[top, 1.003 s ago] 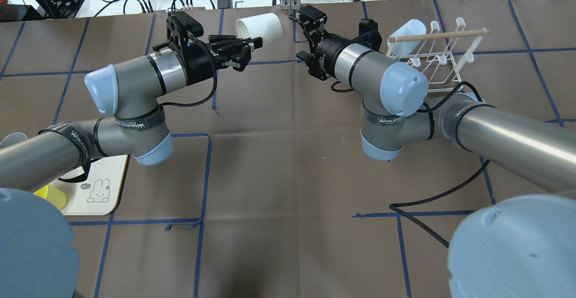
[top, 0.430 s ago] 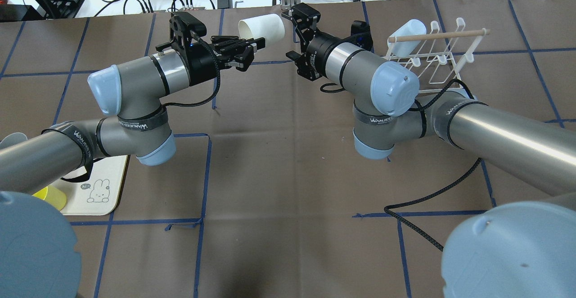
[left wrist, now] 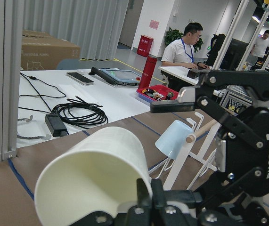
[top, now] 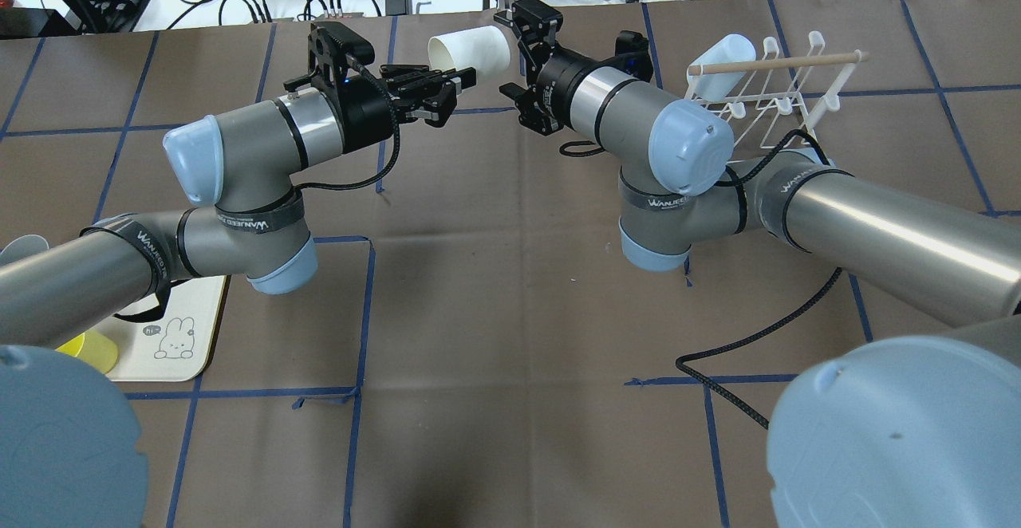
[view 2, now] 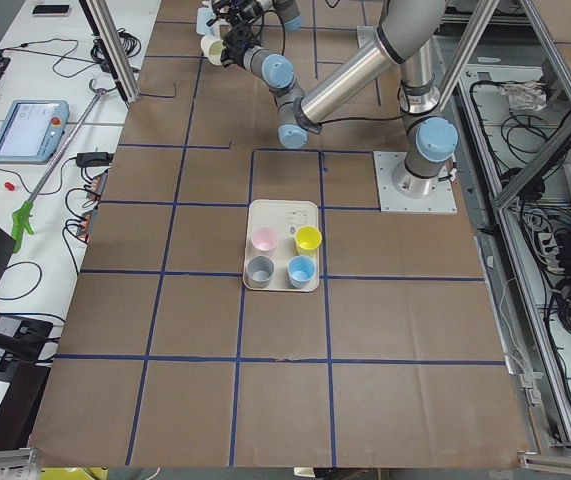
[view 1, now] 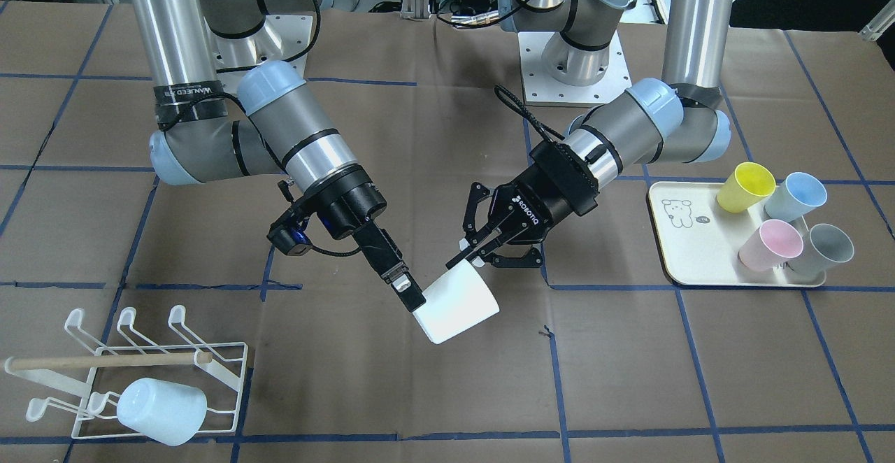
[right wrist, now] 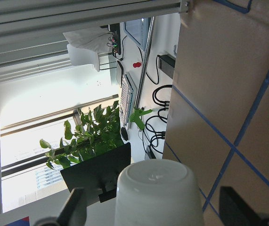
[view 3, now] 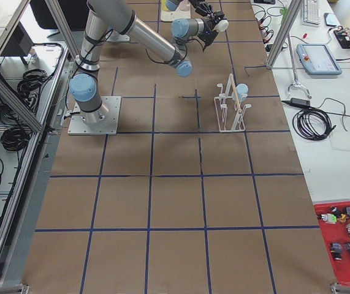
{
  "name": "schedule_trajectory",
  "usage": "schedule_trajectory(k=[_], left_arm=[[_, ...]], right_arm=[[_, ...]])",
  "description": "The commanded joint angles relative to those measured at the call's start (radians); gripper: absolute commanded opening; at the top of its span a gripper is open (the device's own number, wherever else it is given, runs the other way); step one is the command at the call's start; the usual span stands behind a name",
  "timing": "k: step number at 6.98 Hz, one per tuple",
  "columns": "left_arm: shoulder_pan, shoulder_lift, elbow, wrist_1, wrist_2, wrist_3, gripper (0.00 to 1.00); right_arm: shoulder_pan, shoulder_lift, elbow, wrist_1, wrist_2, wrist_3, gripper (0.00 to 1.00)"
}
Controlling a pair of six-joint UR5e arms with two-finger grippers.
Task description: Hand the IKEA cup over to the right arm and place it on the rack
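We see the left gripper (top: pixel 456 81) pinching the rim of the white cup (top: pixel 471 49); the right gripper (top: pixel 517 56), spread wide and empty, flanks the cup's base.

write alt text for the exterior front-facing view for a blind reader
A white cup hangs mid-table between two grippers: the left gripper pinches its rim, the open right gripper straddles its base. A white wire rack holding one pale blue cup sits at lower left; a cream tray with four coloured cups at right.
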Motion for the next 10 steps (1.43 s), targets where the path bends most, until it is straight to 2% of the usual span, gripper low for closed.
schedule_trajectory(k=[1, 10], left_arm=[[-0.001, 0.001, -0.001, 0.0, 0.0, 0.0, 0.01], [-0.001, 0.004, 0.001, 0.0, 0.0, -0.002, 0.03]], right_arm=[[0.012, 0.033, -0.035, 0.002, -0.003, 0.003, 0.98], [0.041, 0.062, -0.065, 0.009, -0.006, 0.01, 0.98]])
